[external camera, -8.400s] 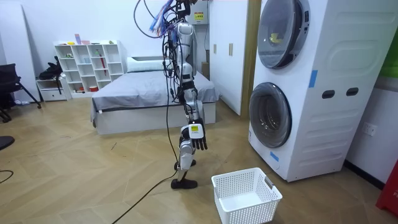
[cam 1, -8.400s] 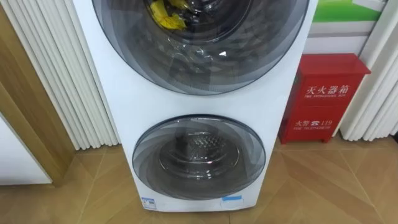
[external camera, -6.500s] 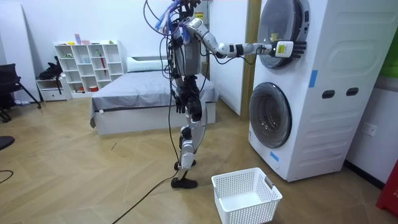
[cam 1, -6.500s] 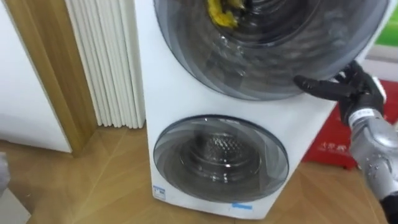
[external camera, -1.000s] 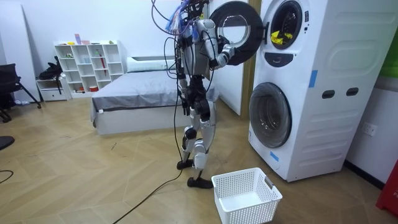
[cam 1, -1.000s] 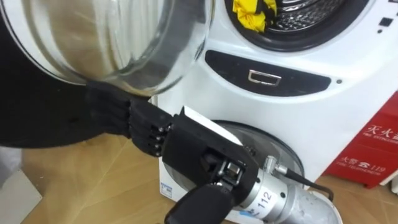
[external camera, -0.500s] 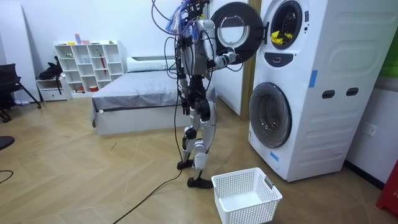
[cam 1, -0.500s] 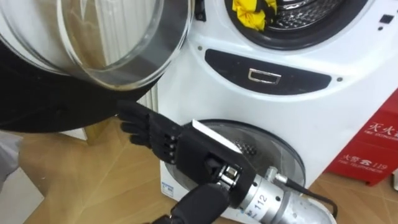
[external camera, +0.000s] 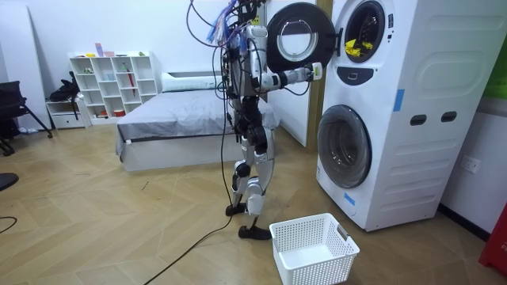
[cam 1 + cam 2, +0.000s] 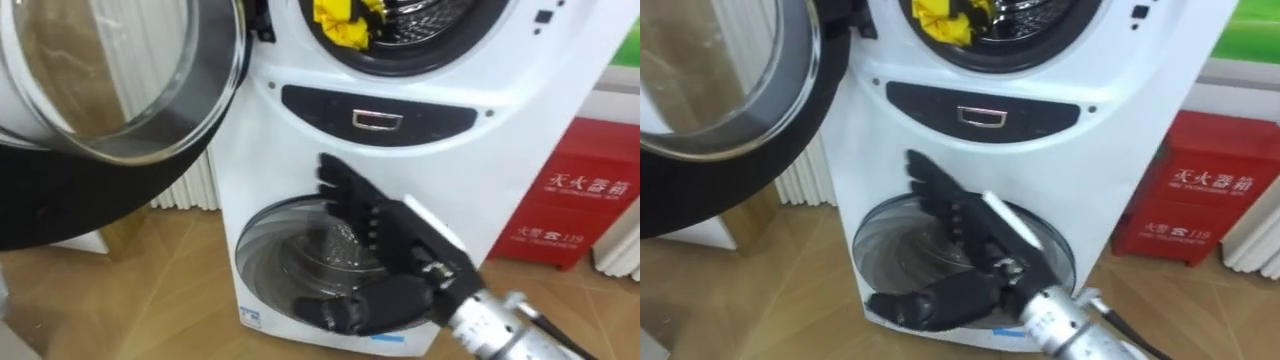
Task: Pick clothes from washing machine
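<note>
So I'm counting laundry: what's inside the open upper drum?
A crumpled yellow cloth at the front of the metal drum; its depths are out of frame, possibly hiding more.

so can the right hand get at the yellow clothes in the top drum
Probably yes: the upper door is swung open to the left, the yellow clothes lie at the drum mouth, and the open right hand is below with nothing between.
</note>
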